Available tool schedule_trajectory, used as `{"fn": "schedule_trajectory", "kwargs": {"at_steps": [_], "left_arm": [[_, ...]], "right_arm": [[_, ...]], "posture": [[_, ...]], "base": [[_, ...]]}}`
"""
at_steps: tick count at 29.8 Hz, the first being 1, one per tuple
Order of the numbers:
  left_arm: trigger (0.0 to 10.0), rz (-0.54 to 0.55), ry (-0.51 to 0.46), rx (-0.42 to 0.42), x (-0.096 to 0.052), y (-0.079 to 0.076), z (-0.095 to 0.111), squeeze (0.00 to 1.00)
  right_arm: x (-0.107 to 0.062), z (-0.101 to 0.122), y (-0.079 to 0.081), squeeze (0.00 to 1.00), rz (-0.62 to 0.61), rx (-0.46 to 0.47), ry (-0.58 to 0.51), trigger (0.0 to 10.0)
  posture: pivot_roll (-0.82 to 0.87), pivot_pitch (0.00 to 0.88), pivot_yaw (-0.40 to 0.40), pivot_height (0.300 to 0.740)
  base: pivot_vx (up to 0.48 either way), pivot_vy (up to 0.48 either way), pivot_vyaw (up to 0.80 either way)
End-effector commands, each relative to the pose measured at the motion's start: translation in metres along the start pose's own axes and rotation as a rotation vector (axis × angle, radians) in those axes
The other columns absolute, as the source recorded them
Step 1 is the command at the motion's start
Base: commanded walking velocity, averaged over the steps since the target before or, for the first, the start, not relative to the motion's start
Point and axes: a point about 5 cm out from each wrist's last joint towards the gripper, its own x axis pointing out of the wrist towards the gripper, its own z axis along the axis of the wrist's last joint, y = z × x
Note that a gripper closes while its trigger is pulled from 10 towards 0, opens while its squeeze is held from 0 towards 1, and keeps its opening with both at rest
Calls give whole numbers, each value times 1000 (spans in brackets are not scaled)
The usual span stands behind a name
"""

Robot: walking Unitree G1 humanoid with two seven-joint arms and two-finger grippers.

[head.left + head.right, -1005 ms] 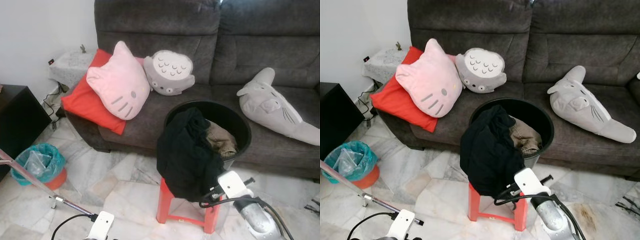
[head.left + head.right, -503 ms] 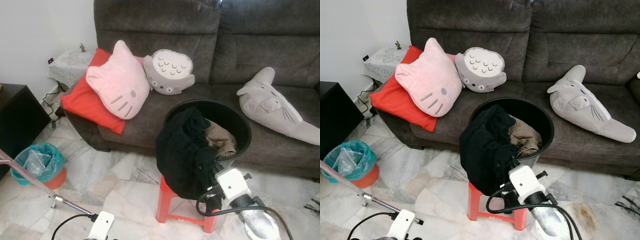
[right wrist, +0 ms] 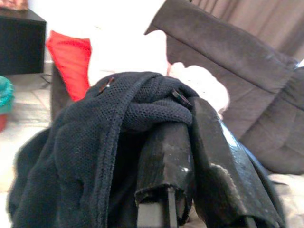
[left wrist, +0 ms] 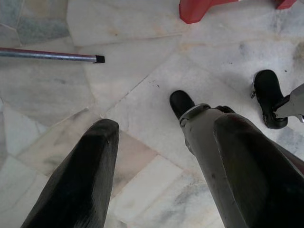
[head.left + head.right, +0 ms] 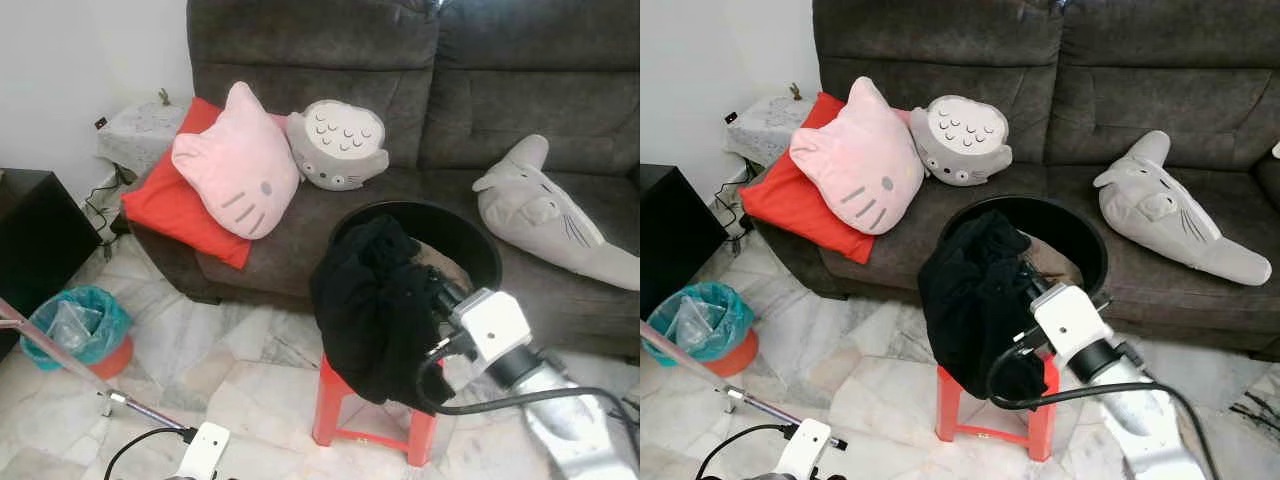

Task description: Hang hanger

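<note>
Right of centre in the head views, the right gripper has risen from beside the top of the red stool and pushed in against the black garment draped over the rim of the black basket. That suggests it is reaching for clothing; no hanger is visible yet. From the right wrist view, the fingers sit clenched together with a fold of mesh fabric lying across their tips, though a firm pinch cannot be confirmed. Low at the frame's bottom, the left gripper hangs spread apart over the floor.
</note>
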Motion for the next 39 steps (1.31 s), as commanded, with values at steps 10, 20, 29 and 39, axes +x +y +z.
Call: {"fn": "schedule_trajectory", "kwargs": {"at_steps": [10,20,29,39], "left_arm": [[10000,19,13,-1,-1,5,-3,0],[10000,25,13,2,-1,5,-3,0],[10000,22,16,10,-2,5,-4,0],[10000,13,22,7,-1,5,-4,0]], "right_arm": [[20,51,24,0,138,115,-202,0],[6,66,71,0,481,280,-243,0],[-26,71,102,0,840,374,-218,0],[-32,53,99,0,771,495,-191,0]], "posture": [[-142,0,93,740],[-144,0,92,740],[-145,0,91,740],[-145,0,90,740]], "base": [[0,0,0],[0,0,0],[0,0,0],[0,0,0]]}}
